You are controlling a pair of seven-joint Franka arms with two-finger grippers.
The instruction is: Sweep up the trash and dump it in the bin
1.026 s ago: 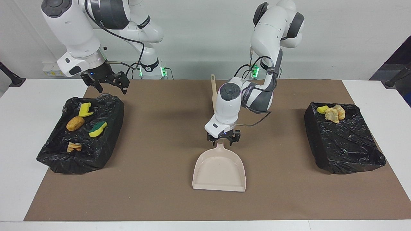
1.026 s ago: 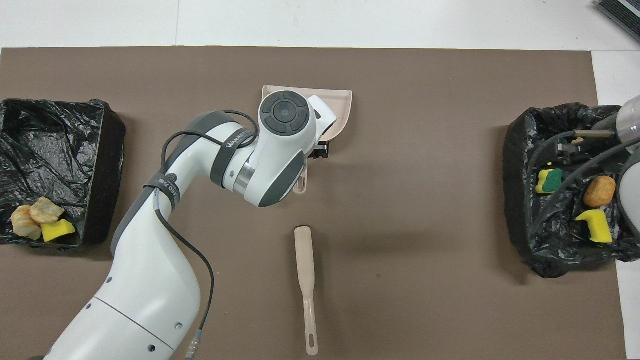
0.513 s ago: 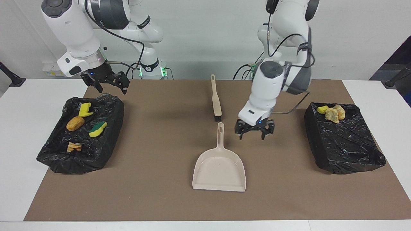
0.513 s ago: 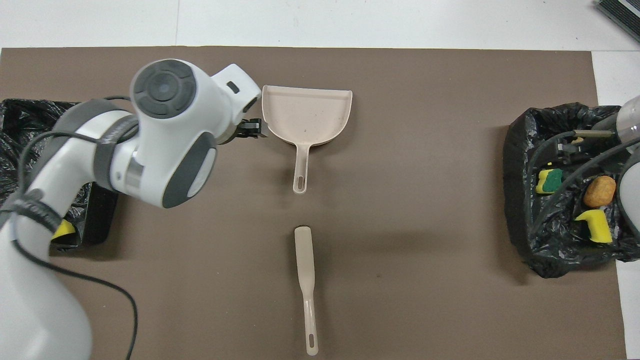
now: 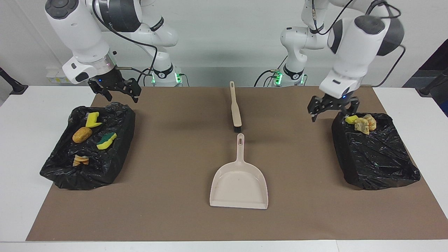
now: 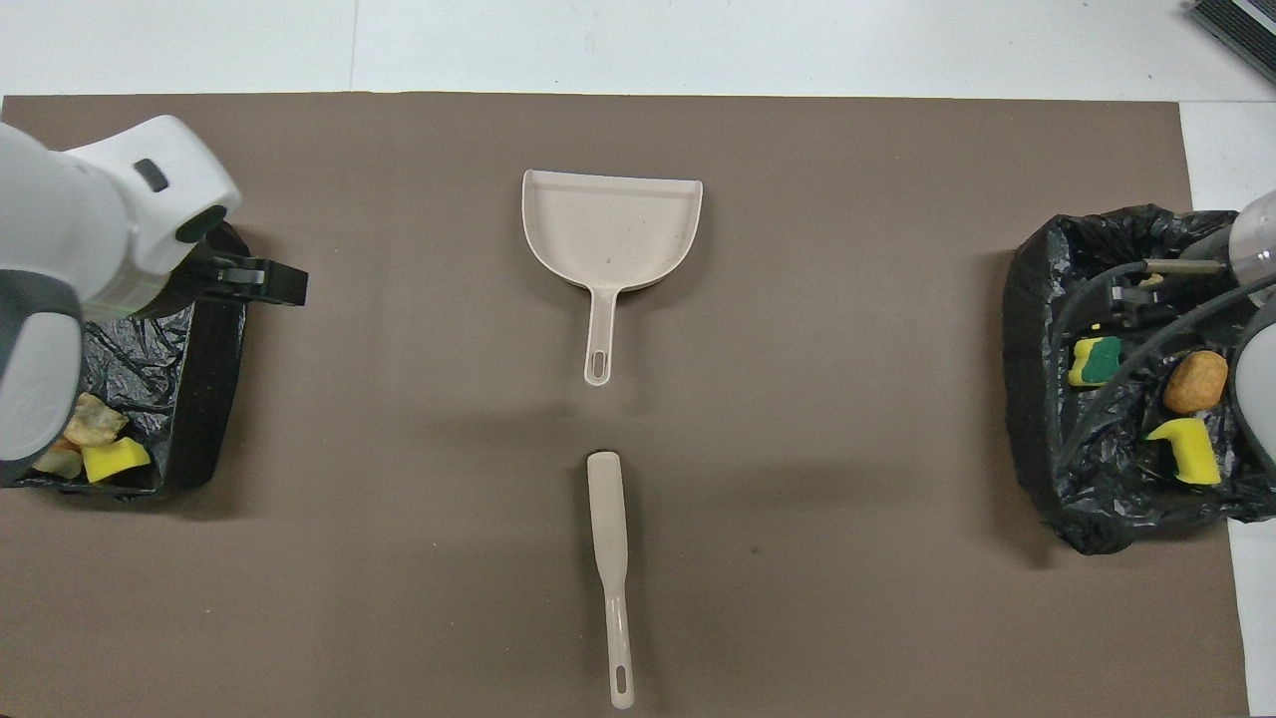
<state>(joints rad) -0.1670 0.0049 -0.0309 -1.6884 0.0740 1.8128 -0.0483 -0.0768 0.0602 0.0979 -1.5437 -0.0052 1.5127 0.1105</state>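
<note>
1. Evidently the job looks finished to me in the facing view: I see no loose trash on the brown mat (image 5: pixel 168 217), and the beige dustpan (image 5: pixel 239 189) lies flat and empty in the middle of the tabletop (image 5: pixel 21 147), with the brush (image 5: pixel 235 111) nearer to the robots, just off the tip of its handle.
2. In that view the black-lined bin (image 5: pixel 87 168) at the right arm's end holds four pieces: a yellow sponge chunk (image 5: pixel 92 120), a golden-brown lump (image 5: pixel 82 135), a green-backed sponge (image 5: pixel 106 140) and a small layered bread-like piece (image 5: pixel 81 160).
3. The black-lined bin (image 5: pixel 378 164) at the left arm's end holds three, bunched in the corner nearest the robots: one yellow sponge chunk (image 5: pixel 351 119) and two bread-like lumps (image 5: pixel 365 124).
4. My left tool (image 5: pixel 332 109) hangs over that bin's edge with its fingers spread and nothing in them; my right tool (image 5: pixel 115 91) waits above the other bin's edge, equally spread and empty.
5. From overhead I get the same count: dustpan (image 6: pixel 610 227) empty, brush (image 6: pixel 609 558) alone on the mat (image 6: pixel 847 299), no stray piece between them.
6. There the left arm's bin (image 6: pixel 204 399) shows the yellow chunk (image 6: pixel 115 460) and the lumps (image 6: pixel 92 423) partly under the arm, and the left tool (image 6: pixel 261 283) sits above its rim.
7. The right arm's bin (image 6: pixel 1037 399) shows three pieces clearly; arm and cables cover the rest, and I cannot make out the right tool's tips here.
8. My judgement: nothing is left but parking the arms.
</note>
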